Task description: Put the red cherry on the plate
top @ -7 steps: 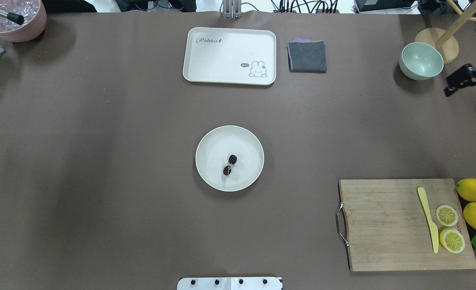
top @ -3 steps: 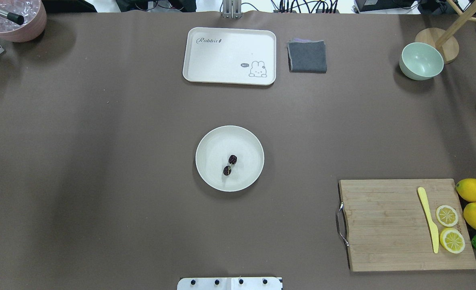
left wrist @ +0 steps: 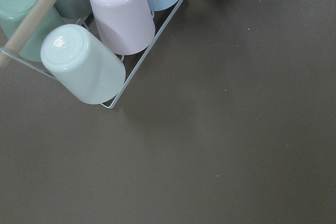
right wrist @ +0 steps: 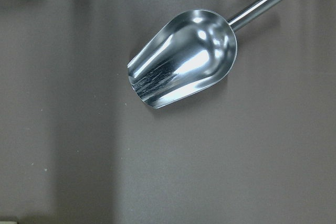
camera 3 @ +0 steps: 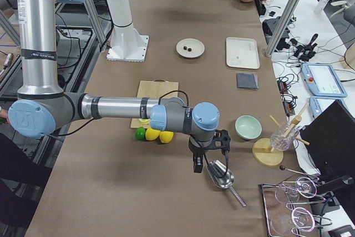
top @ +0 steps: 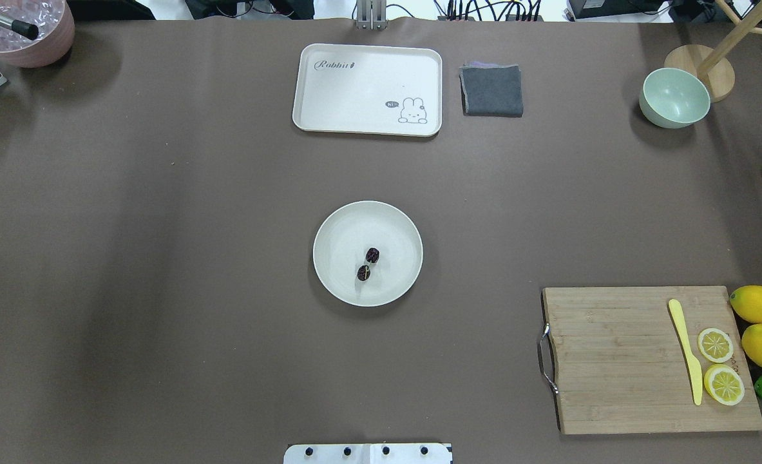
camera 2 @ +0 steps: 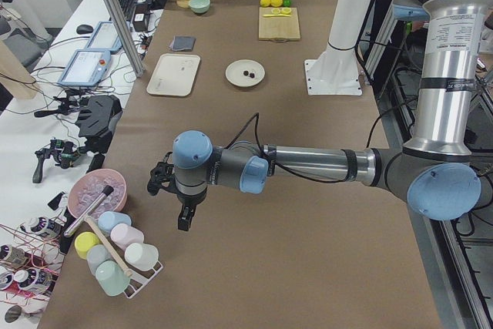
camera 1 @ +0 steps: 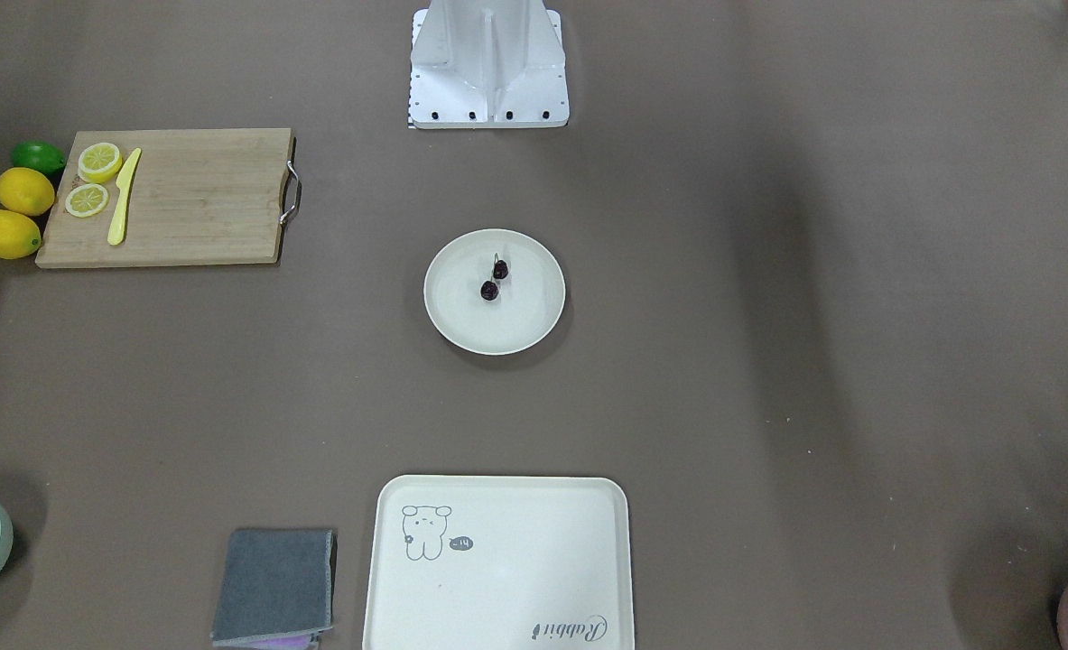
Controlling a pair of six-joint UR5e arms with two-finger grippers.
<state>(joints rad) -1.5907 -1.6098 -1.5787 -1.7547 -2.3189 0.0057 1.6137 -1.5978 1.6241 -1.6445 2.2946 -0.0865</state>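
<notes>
The red cherry (top: 368,264), a pair of tiny dark round fruits, lies a little below the middle of the round cream plate (top: 348,229) at the table's centre; it also shows in the front view as the cherry (camera 1: 495,279) on the plate (camera 1: 497,329). Neither gripper is near it. My left gripper (camera 2: 185,221) hangs over the far left end of the table beside a cup rack. My right gripper (camera 3: 198,166) hovers at the far right end over a metal scoop. Both are wide open.
A rabbit tray (top: 368,89) and a grey cloth (top: 491,90) lie at the back, with a green bowl (top: 674,96) at back right. A cutting board (top: 638,361) carries a yellow knife and lemon slices, with lemons (top: 759,305) beside it. Cups (left wrist: 84,64) and the scoop (right wrist: 184,59) sit under the wrists.
The right gripper, seen at the overhead view's right edge a second ago, has left that view. The cherry and plate have not moved.
</notes>
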